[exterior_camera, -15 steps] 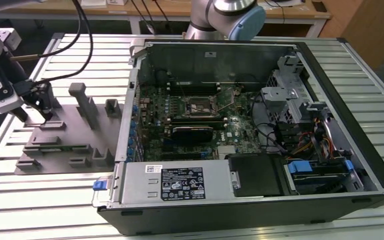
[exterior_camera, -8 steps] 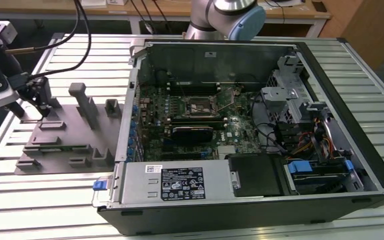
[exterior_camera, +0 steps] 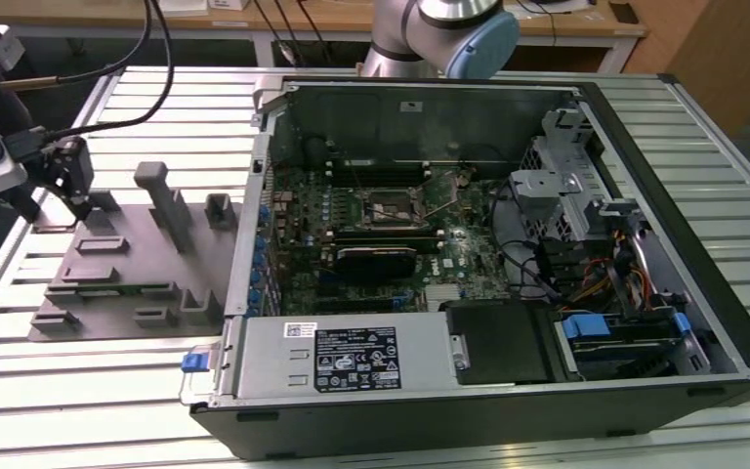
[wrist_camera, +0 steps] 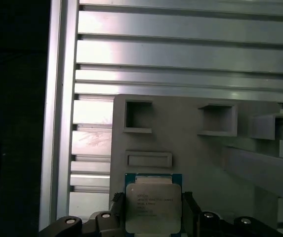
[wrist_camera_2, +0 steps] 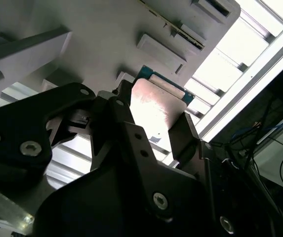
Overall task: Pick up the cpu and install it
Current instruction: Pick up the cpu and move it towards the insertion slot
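Fingers [wrist_camera: 189, 213] stand tight against two opposite edges of the cpu [wrist_camera: 153, 208], one dark pad on each side. To me it looks pinched between them rather than merely flanked. The second wrist view agrees: the shiny square of the cpu [wrist_camera_2: 157, 104] sits between the two black fingers [wrist_camera_2: 181, 133] with no gap that I can make out. Whether the chip has come off its seat I cannot tell. It sits at the edge of the grey fixture plate [wrist_camera: 190, 143], just beside a shallow rectangular pocket [wrist_camera: 148, 159], with the slatted metal table [wrist_camera: 181, 49] beyond. In the exterior view the gripper [exterior_camera: 52, 205] hangs over that same fixture plate [exterior_camera: 114, 293] at the exterior view's left, well apart from the open computer case [exterior_camera: 727, 322] that takes up the middle and the exterior view's right. Inside the case, the socket [exterior_camera: 395, 207] sits in the middle of the motherboard [exterior_camera: 336, 195], and I see no silver chip in it. As I judge it, the work is early. The grasp on the cpu looks made or very nearly made, but the chip is at the fixture, not at the case. The carry across and the seating in the socket are not yet done.
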`<state>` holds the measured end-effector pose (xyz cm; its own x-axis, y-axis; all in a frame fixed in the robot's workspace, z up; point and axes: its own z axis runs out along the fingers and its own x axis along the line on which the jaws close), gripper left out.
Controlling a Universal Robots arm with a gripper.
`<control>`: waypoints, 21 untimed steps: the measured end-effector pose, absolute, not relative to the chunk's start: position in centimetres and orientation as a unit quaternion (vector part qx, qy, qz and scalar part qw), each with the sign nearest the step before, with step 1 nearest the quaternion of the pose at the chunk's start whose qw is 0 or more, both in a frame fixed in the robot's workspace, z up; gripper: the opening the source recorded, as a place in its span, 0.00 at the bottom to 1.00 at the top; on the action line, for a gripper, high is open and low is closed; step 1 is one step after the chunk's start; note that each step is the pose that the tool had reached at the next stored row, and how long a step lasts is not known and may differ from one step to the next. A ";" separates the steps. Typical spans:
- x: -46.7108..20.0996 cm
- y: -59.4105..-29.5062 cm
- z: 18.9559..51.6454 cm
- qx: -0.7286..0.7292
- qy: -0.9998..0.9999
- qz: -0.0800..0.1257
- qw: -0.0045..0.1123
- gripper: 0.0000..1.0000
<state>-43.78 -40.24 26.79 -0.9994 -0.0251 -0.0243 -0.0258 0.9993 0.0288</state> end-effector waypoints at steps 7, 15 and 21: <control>-43.8 -40.2 28.1 -0.013 1.000 0.015 0.012 0.55; -43.8 -40.2 29.9 -0.013 1.000 0.015 0.012 0.55; -43.8 -40.2 31.2 -0.013 1.000 0.015 0.012 0.55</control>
